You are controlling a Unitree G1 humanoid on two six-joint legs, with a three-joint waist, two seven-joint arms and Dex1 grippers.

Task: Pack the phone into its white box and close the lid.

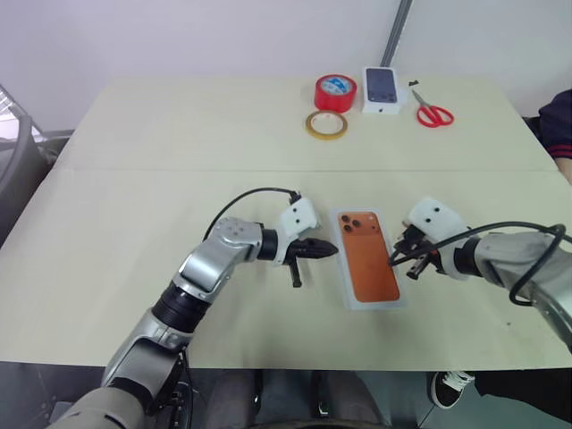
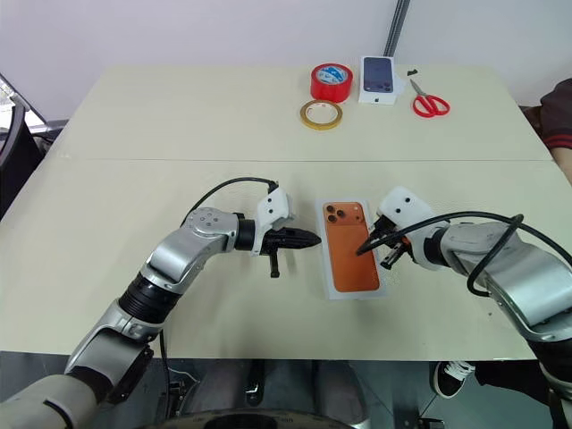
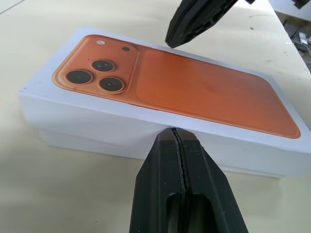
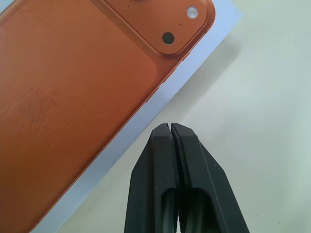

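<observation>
Both grippers' fingers (image 3: pixel 181 160) pressed together flank the closed white box (image 1: pixel 368 259), lid (image 3: pixel 146 124) on.

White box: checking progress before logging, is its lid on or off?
On. The lid sits down over the white box, whose lower part shows as a thin white strip beneath it.

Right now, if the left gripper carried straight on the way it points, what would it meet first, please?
Most likely the long side wall of the white box. The shut left gripper points straight at that wall; whether it already touches is unclear.
</observation>
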